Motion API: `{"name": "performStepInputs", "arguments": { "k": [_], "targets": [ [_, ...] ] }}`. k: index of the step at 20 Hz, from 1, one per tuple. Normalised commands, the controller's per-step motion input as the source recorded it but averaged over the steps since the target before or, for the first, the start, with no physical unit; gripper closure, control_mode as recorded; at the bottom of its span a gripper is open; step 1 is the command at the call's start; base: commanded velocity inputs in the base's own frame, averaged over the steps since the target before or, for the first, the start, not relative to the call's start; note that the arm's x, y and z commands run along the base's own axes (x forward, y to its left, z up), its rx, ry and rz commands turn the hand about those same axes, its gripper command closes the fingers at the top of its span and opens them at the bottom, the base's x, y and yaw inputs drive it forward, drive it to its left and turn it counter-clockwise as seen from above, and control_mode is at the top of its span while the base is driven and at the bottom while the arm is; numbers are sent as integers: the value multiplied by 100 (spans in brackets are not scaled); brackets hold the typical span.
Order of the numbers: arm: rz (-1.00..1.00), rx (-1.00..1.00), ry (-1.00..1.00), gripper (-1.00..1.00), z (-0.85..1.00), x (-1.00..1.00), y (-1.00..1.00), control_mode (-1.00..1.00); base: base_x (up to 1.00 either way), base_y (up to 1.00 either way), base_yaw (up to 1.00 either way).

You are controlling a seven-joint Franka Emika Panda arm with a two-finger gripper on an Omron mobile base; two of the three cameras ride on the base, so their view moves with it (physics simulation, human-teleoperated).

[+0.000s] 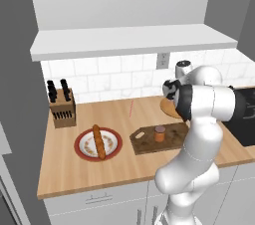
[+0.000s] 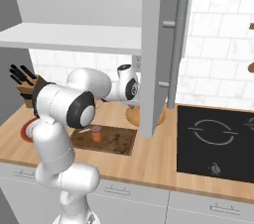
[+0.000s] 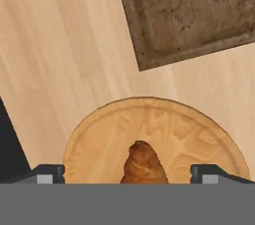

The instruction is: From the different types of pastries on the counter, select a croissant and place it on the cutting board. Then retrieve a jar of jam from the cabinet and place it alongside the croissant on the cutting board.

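The croissant [image 3: 144, 162], small, plump and orange-brown, lies on a round light tan wooden plate [image 3: 99, 139] on the counter [image 3: 60, 59]. My gripper [image 3: 129, 176] hangs open just above it, one fingertip on each side and neither touching it. From the right base view the gripper [image 2: 132, 105] points down over that plate [image 2: 133, 115]. The dark brown cutting board [image 1: 172, 138] lies just left of the plate. A small orange-brown jar of jam [image 1: 159, 133] with a darker lid stands upright on the board. The long baguette-like loaf [image 1: 98, 142] rests on a red-rimmed plate [image 1: 82, 150].
The cabinet door [image 2: 158, 44] hangs open with its long handle close to the right of my hand. The white shelf ledge [image 1: 129, 40] juts out overhead. A knife block [image 1: 62, 109] stands at the back left, and a black cooktop [image 2: 213, 139] lies to the right.
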Motion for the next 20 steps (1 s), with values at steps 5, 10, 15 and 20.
{"name": "performStepInputs", "arguments": {
  "k": [5,10,15,20],
  "targets": [
    [0,-1,0,-100,-20,17,-15,-100,0,0,0],
    [0,0,0,-100,-1,21,-8,-100,0,0,0],
    [0,0,3,-100,-6,26,0,-100,0,0,0],
    [0,0,4,-100,-41,28,0,-100,0,0,0]
  ]
}}
